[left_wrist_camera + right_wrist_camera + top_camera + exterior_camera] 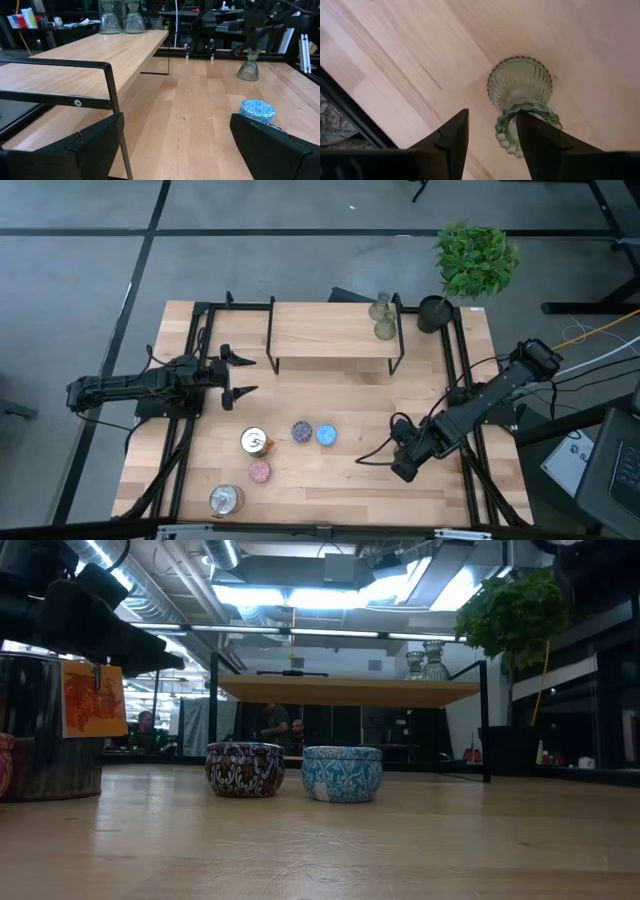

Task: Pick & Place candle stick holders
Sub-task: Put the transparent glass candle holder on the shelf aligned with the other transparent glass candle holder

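A pale green glass candle stick holder (520, 90) stands near the worktop's right edge, directly beneath the right gripper (492, 132), whose parted fingers straddle its beaded rim without visibly clamping it. Ribbed glass looks rigid, slippery and breakable; the narrow stem seems the safest hold. The left gripper (243, 375) waits open near the shelf (335, 330). No writing is legible.

Ribbed pale glass holder (520, 89), perhaps matt, on smooth wood table (600, 45)
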`<state>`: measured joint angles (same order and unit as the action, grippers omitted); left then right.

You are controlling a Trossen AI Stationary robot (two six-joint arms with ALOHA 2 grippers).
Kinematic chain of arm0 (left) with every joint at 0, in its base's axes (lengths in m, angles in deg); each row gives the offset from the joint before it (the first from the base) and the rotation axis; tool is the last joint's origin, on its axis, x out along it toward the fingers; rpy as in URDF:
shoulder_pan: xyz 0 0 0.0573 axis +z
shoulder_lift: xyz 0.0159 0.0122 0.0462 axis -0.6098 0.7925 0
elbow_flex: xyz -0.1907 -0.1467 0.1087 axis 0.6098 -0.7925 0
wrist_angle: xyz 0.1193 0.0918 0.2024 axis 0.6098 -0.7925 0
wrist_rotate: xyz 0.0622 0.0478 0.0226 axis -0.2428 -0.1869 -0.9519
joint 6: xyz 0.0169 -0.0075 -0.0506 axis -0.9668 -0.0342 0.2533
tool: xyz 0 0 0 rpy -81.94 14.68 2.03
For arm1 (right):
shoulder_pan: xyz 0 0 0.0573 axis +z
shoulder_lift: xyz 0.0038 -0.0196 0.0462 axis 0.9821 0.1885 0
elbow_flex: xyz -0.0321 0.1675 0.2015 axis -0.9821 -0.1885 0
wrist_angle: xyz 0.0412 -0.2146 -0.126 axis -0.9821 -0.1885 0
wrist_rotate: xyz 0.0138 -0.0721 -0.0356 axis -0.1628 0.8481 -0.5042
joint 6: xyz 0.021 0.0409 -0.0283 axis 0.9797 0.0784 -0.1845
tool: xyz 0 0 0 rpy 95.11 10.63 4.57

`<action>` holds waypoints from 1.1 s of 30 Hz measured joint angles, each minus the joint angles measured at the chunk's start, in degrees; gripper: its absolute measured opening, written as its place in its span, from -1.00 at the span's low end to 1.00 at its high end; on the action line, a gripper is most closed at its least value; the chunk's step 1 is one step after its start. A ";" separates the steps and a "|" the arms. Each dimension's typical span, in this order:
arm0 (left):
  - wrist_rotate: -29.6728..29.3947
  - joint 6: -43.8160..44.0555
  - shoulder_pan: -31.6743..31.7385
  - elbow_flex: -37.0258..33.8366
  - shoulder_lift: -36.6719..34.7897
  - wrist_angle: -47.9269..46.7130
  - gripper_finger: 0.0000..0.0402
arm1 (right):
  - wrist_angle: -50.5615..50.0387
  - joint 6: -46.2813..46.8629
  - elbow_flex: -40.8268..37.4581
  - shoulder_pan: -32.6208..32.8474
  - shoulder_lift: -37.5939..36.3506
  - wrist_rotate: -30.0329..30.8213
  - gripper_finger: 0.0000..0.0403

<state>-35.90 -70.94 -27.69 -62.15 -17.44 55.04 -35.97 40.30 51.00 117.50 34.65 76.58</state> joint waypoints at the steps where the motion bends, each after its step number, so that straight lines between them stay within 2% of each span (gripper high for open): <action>1: -0.02 0.00 0.00 -0.02 0.00 0.00 0.81 | 0.33 -0.01 -0.21 -0.02 0.00 0.00 -0.17; 8: -0.02 0.00 0.00 -0.02 0.00 0.02 0.81 | 0.37 -0.03 -0.60 -0.02 0.00 0.15 -0.17; 16: -0.02 0.00 0.00 -0.02 0.00 0.00 0.81 | 3.26 1.24 -0.60 -0.04 0.00 5.05 -0.17; 24: -0.02 0.00 0.00 0.00 0.02 0.00 0.81 | 0.52 3.92 -0.60 -0.04 0.00 5.57 -0.18; 28: -0.02 0.00 0.01 -0.01 0.00 0.00 0.81 | -0.27 5.76 -0.60 -0.04 0.00 5.57 -0.28; 33: -0.02 0.00 0.02 -0.01 0.01 0.00 0.81 | -0.31 5.81 -0.60 -0.04 0.00 5.55 -0.51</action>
<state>-35.92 -70.94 -27.67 -62.16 -17.43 55.04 -36.27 46.11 50.40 117.46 34.65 82.13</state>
